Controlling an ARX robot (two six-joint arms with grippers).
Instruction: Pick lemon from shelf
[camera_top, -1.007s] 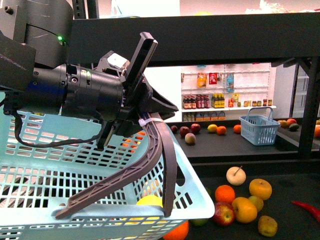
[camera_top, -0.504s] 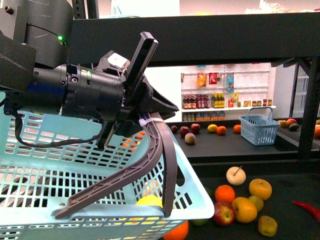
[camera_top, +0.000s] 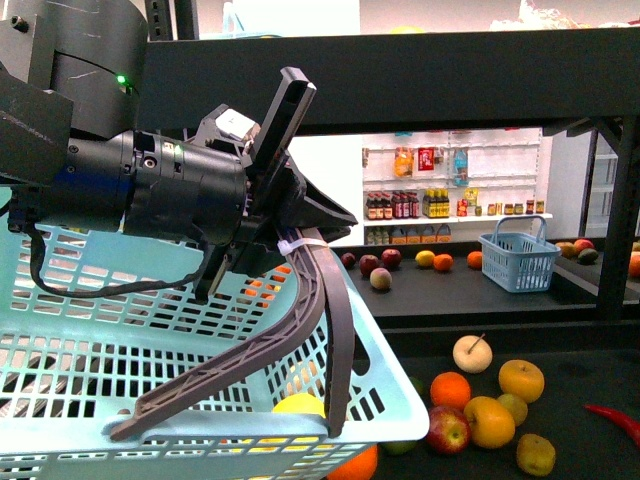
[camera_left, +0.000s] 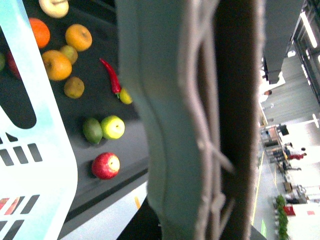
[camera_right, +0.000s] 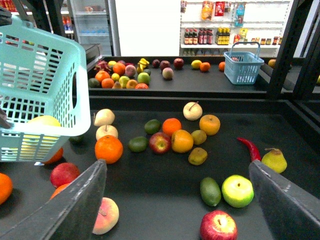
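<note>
**Lemon in the basket, right hand free**

Since the frame a second earlier, the basket (camera_top: 385, 395) had not visibly moved, and the orange (camera_top: 352, 466) beneath its corner looked the same. Little had changed.

Front view: my left gripper (camera_top: 290, 238) was clamped on the basket handle (camera_top: 300, 320), carrying the basket above the shelf (camera_top: 590, 375). The lemon (camera_top: 300, 404) showed as a yellow oval inside the basket, low against its near wall and directly below the gripper, with the handle between them. I judged the pick itself done. What remained, at most, was carrying the basket away.

Left wrist view: a blurred close shape filled the middle, and I could not read the jaws from it. The basket's pale rim showed at one edge, with loose fruit on the dark tray beyond. The lemon did not show here.

Right wrist view: my right gripper (camera_right: 176, 164) was spread wide and held nothing, hanging over the tray just beside the basket. The lemon showed through the slotted wall, lying inside the basket and well apart from this gripper.
</note>
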